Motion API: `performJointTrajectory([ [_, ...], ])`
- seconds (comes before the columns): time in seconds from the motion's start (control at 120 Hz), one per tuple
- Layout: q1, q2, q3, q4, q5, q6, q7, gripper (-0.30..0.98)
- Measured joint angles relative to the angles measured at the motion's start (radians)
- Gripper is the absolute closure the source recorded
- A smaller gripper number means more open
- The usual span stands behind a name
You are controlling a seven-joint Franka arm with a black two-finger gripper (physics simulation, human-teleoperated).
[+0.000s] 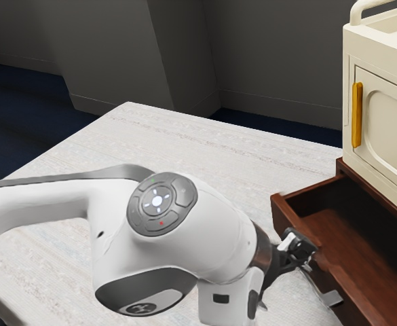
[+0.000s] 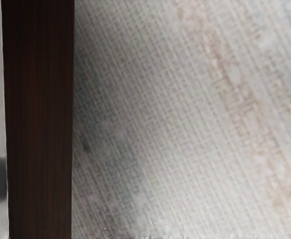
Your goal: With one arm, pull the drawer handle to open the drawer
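In the exterior view, the drawer handle [image 1: 331, 297] lies just beside the gripper [image 1: 298, 250], toward its 5 o'clock, on the front of the drawer [image 1: 284, 217], which stands open. Whether the gripper is spread, pressed together or pinching the drawer handle cannot be told.

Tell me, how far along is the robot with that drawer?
The drawer already looks open: its inside shows. My gripper is at its front, near the handle; whether it's pulling, I can't tell. Little seems left, unless wider is wanted.
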Motion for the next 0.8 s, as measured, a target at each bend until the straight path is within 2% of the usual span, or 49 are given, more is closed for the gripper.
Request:
performJointTrajectory([
  [0.108,0.051,-0.034,-0.051,-0.034,-0.001,0.004,-0.013,0.07],
  [0.283,0.079,-0.079,-0.113,-0.058,-0.002,0.008,-0.034,0.04],
  [0.8,0.133,-0.126,-0.168,-0.01,0.028,0.009,-0.078,0.0],
])
